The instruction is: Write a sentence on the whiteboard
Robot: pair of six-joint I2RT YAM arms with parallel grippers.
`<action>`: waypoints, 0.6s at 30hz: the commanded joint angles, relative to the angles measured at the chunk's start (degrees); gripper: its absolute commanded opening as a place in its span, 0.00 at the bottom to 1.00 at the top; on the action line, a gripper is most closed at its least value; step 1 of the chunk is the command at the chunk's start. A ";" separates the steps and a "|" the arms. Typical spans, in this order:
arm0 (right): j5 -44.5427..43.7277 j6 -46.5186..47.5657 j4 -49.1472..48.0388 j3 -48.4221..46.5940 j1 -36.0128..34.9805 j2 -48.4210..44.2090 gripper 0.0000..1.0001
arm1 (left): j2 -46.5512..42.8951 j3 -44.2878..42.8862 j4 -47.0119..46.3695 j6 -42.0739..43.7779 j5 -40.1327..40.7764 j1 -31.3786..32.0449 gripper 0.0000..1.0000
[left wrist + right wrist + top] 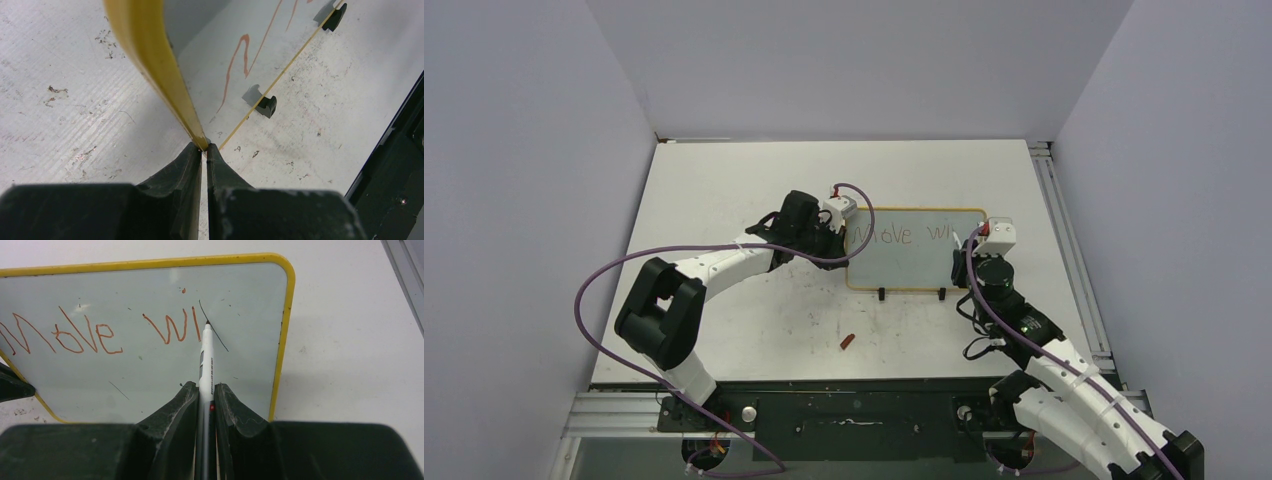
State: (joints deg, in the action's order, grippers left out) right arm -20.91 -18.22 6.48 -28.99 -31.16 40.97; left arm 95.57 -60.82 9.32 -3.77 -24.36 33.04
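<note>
1. The whiteboard (914,262) sits mid-table (744,190), between the two arms, with its long edge facing the bases. Two black feet (881,294) stick out along the near edge. I can't tell from the top view whether it lies flat or leans.
2. The left gripper (832,232) is at the board's left end. In the left wrist view the fingers (175,175) are pinched on the yellow frame (150,60) at a corner, with only a thin slit between them. Most of the board is out of that view.
3. The right gripper (205,395) is at the board's right end, clamped around the barrel of a marker (206,355). The rear of the barrel is hidden between the fingers, and the marker can be made out in the top view.
4. The sentence (95,332) is red-orange and so far reads roughly "Move wi" on one line. The first letter is clipped by the left picture edge in the right wrist view. From the top, the end of the lettering is in view just left of the right gripper.
5. The marker tip is just right of the "i". I can't tell whether it touches the surface. A thin dark line crosses at the tip, and it could be ink or a reflection.
6. The left wrist view shows only a few stroke fragments (240,55), which are unreadable.
7. A small reddish-brown object (847,342) lies on the table near the board's front edge. It is too small to identify.
</note>
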 commanded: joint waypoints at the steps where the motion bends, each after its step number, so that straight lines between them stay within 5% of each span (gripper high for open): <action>1: 0.65 0.64 -2.65 0.09 0.47 0.75 0.05 | -1.80 -2.11 0.35 1.12 0.82 0.32 0.04; 18: 0.64 0.97 -3.81 0.26 0.94 1.71 0.05 | -1.53 -2.12 0.26 1.13 0.78 0.33 0.04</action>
State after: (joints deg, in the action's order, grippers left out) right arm -19.55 -17.37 5.41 -28.99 -30.72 42.44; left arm 95.57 -60.82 9.30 -3.77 -24.23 33.04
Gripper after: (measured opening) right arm 0.160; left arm 0.054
